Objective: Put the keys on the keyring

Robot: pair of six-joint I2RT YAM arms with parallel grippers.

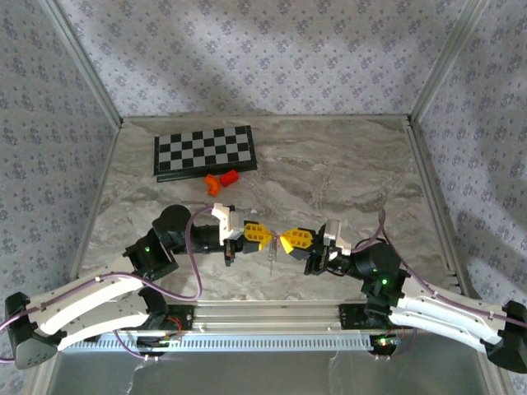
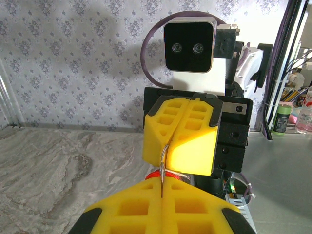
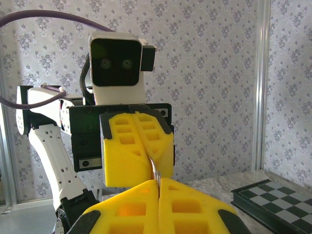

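My left gripper [image 1: 265, 234] and right gripper [image 1: 286, 240] meet tip to tip above the middle of the table. A thin curved silver wire, the keyring [image 2: 166, 155], runs from the shut seam of my left gripper [image 2: 162, 187] into the shut seam of the right gripper [image 2: 168, 146]. Its red tag [image 2: 154, 173] peeks out just under the tips. In the right wrist view the wire [image 3: 155, 170] sits pinched between both pairs of yellow pads. A thin silver strip [image 1: 270, 257] hangs below the tips; it may be one of the keys, but I cannot tell.
A folded black-and-white chessboard [image 1: 204, 151] lies at the back left of the marble table [image 1: 346, 173]. Two small blocks, one orange and one red, sit just in front of it. Metal frame posts and patterned walls close in both sides.
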